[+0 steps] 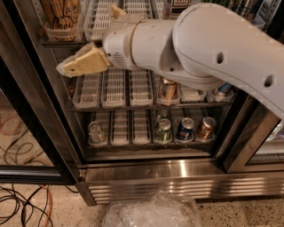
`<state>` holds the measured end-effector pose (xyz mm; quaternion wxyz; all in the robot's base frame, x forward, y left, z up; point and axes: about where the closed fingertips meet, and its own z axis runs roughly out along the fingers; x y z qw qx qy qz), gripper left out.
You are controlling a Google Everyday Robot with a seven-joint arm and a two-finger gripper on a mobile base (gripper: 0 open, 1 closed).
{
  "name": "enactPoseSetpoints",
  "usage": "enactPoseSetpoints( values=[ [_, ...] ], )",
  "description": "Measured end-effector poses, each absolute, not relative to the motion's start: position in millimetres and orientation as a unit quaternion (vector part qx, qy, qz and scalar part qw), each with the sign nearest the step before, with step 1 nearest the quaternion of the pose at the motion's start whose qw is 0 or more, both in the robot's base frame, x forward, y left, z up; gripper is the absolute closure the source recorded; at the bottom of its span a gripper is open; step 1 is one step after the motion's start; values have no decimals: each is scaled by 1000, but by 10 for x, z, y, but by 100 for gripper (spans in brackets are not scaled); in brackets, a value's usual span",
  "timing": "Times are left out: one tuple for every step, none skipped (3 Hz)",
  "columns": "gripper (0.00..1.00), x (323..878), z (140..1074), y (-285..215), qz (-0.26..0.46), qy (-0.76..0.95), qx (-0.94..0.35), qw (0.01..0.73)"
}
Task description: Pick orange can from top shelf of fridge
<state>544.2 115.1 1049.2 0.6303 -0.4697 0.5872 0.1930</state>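
The orange can (60, 13), tall and amber with dark script lettering, stands at the left end of the top shelf (62, 43) of the fridge (155, 170), behind a clear end stop. Its lid is cut off by the top edge of the view. My gripper (75, 65), tan-coloured, is in front of the fridge at the top shelf's front rail, slightly right of the orange can, apart from it. My white arm (199, 44) crosses the upper right and hides much of the top shelf.
A shorter copper-brown can (167, 88) and a blue-and-silver can (222, 91) sit on the middle rack. Several cans (184, 128) stand on the bottom rack. The black door frame (31, 115) is at left, cables (22, 204) lie on the floor, and a clear plastic bag (153, 213) lies below.
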Motion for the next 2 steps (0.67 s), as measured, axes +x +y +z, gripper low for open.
enactPoseSetpoints(
  values=[
    [0,5271,10503,1462,209,562,-496,629],
    [0,5270,10504,1462,209,562,-496,629]
  ],
)
